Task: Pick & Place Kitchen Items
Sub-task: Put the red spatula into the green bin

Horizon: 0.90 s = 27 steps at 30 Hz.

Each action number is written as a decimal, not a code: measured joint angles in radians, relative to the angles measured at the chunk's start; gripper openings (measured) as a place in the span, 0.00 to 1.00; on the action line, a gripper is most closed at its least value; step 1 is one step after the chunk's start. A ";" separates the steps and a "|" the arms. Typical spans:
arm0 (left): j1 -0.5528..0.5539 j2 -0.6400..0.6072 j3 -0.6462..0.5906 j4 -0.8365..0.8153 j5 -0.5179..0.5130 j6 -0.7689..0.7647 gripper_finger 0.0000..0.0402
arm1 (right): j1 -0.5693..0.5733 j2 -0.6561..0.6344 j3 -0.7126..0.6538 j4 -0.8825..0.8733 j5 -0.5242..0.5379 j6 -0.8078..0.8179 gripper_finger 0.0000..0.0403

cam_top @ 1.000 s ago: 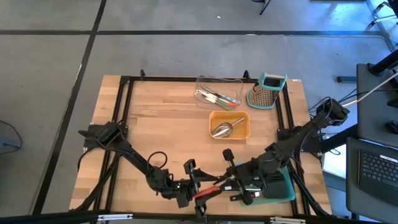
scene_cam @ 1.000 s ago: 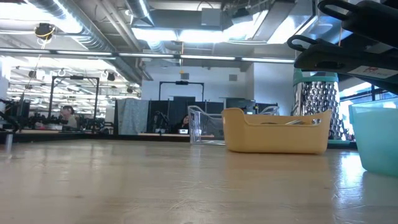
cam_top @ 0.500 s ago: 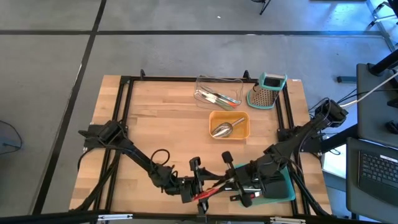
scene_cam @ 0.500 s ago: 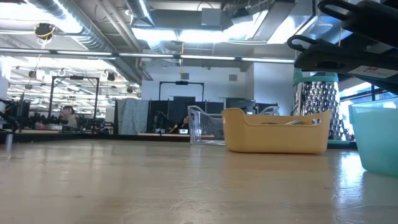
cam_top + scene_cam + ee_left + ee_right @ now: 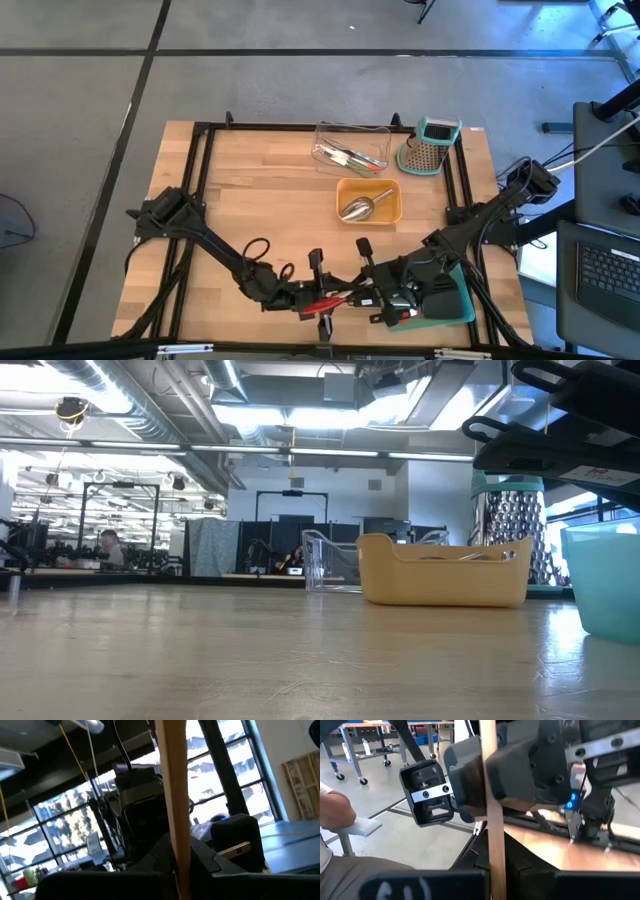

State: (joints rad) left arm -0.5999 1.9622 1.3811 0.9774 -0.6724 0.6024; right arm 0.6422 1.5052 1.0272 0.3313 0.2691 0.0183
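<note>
Both tools, left (image 5: 322,301) and right (image 5: 362,293), are pinching one wooden-handled utensil (image 5: 337,298); opposing pulls risk dropping it

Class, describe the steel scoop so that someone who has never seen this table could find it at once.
Start from the wooden table and find the two trays and the grater grouped toward its far right. The scoop lies in the orange tray, the one nearest the table's middle, in front of the clear tray and the grater. It is the only thing in its tray, all bare metal with a rounded bowl.
</note>
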 joint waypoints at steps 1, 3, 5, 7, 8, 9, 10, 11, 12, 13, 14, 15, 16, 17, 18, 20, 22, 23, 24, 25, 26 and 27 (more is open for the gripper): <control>0.000 -0.009 0.000 -0.025 -0.003 -0.011 0.05 | 0.000 0.000 0.001 -0.007 0.000 0.008 0.03; 0.000 -0.020 0.000 -0.075 -0.010 -0.019 0.04 | -0.001 -0.001 0.001 -0.033 -0.004 0.037 0.06; -0.001 -0.027 0.000 -0.117 -0.007 -0.021 0.03 | -0.002 0.000 0.001 -0.057 -0.006 0.067 0.11; -0.001 -0.030 0.000 -0.131 -0.001 -0.024 0.03 | -0.004 0.000 0.000 -0.069 -0.007 0.100 0.17; -0.001 -0.031 0.000 -0.127 0.001 -0.023 0.03 | -0.005 0.000 0.000 -0.080 -0.007 0.115 0.20; -0.002 -0.033 0.000 -0.122 0.002 -0.024 0.03 | -0.007 0.001 -0.002 -0.092 -0.008 0.128 0.23; -0.002 -0.036 0.000 -0.121 0.003 -0.024 0.03 | -0.008 0.000 -0.002 -0.108 -0.011 0.141 0.27; -0.002 -0.037 0.000 -0.122 -0.001 -0.023 0.03 | -0.008 -0.003 -0.002 -0.125 -0.011 0.156 0.30; -0.002 -0.039 0.000 -0.129 -0.010 -0.015 0.03 | -0.008 -0.011 -0.002 -0.147 -0.011 0.174 0.34; -0.005 -0.044 0.000 -0.149 -0.024 -0.002 0.03 | -0.009 -0.021 -0.002 -0.170 -0.010 0.193 0.38; -0.013 -0.053 0.000 -0.174 -0.040 0.005 0.03 | -0.009 -0.031 -0.002 -0.193 -0.007 0.214 0.41; -0.016 -0.068 0.000 -0.211 -0.053 0.002 0.03 | -0.010 -0.043 -0.002 -0.223 -0.006 0.235 0.44; -0.017 -0.083 0.000 -0.244 -0.059 -0.012 0.03 | -0.010 -0.053 -0.002 -0.249 -0.006 0.252 0.47; -0.021 -0.099 0.000 -0.277 -0.058 -0.036 0.03 | -0.010 -0.062 -0.002 -0.272 -0.006 0.267 0.49; -0.024 -0.115 0.000 -0.310 -0.056 -0.061 0.03 | -0.008 -0.070 -0.002 -0.297 -0.006 0.277 0.52; -0.029 -0.140 0.000 -0.398 -0.051 -0.108 0.03 | -0.003 -0.086 -0.002 -0.342 -0.008 0.296 0.55; -0.029 -0.163 0.000 -0.499 -0.044 -0.166 0.03 | 0.002 -0.100 -0.002 -0.386 -0.011 0.317 0.57; -0.029 -0.175 0.000 -0.546 -0.052 -0.190 0.03 | 0.004 -0.106 -0.002 -0.408 -0.017 0.325 0.57; -0.029 -0.188 0.000 -0.597 -0.064 -0.218 0.03 | 0.008 -0.114 -0.002 -0.431 -0.022 0.331 0.58; -0.028 -0.200 0.000 -0.637 -0.074 -0.251 0.03 | 0.011 -0.120 -0.002 -0.452 -0.022 0.335 0.58; -0.026 -0.213 0.000 -0.681 -0.076 -0.287 0.03 | 0.011 -0.125 -0.002 -0.456 -0.022 0.339 0.58; -0.023 -0.227 0.000 -0.736 -0.076 -0.327 0.03 | 0.011 -0.130 -0.002 -0.457 -0.022 0.341 0.58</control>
State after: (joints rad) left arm -0.6233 1.7349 1.3811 0.2410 -0.7479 0.2753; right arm 0.6529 1.3749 1.0248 -0.1256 0.2474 0.3591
